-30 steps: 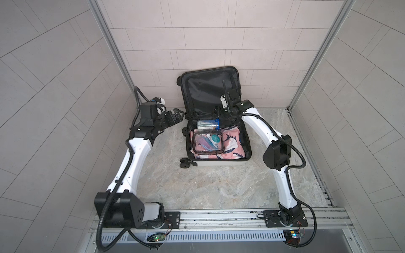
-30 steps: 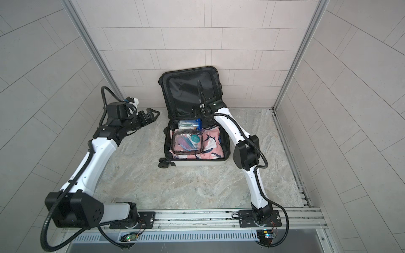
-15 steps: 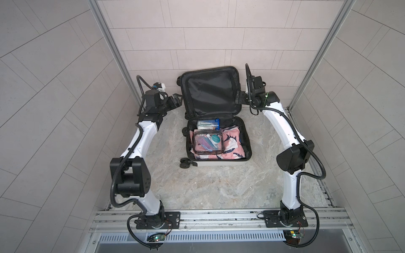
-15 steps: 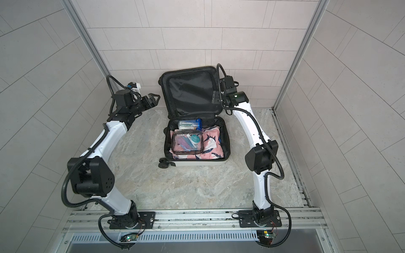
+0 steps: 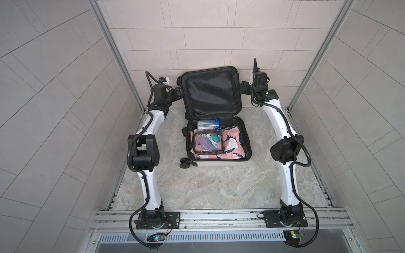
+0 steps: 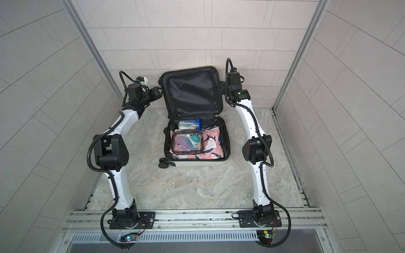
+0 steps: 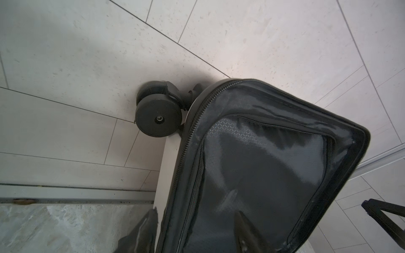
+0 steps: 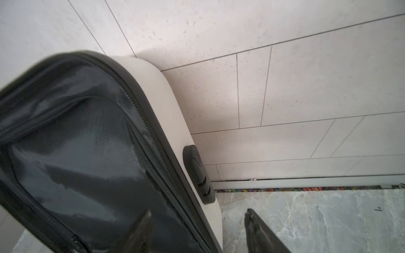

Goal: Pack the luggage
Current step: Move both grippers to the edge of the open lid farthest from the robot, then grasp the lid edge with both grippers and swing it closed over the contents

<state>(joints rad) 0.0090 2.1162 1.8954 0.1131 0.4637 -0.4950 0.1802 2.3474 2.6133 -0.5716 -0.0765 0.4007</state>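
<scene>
The luggage (image 5: 219, 163) (image 6: 197, 163) lies open on the marble floor, and its black-lined lid (image 5: 210, 92) (image 6: 191, 92) stands up against the back wall. The base holds a clear pouch (image 5: 207, 142), pink patterned cloth (image 5: 233, 142) and a blue pack (image 5: 208, 124). My left gripper (image 5: 178, 93) (image 7: 196, 219) is open and straddles the lid's left rim, below a black wheel (image 7: 158, 114). My right gripper (image 5: 243, 86) (image 8: 197, 213) is open astride the lid's right rim (image 8: 166, 105). One of its fingers lies over the lining, the other stands clear over the floor.
Tiled walls close in the back and both sides, and the lid leans on the back one. A black bumper (image 8: 197, 173) sticks out of the white shell near my right fingers. Another wheel (image 5: 185, 164) juts from the base's front left corner.
Both arms have swung back to the raised lid, the right one away from the hinge area. Each gripper now sits at a side rim, with its jaws narrower than before.
</scene>
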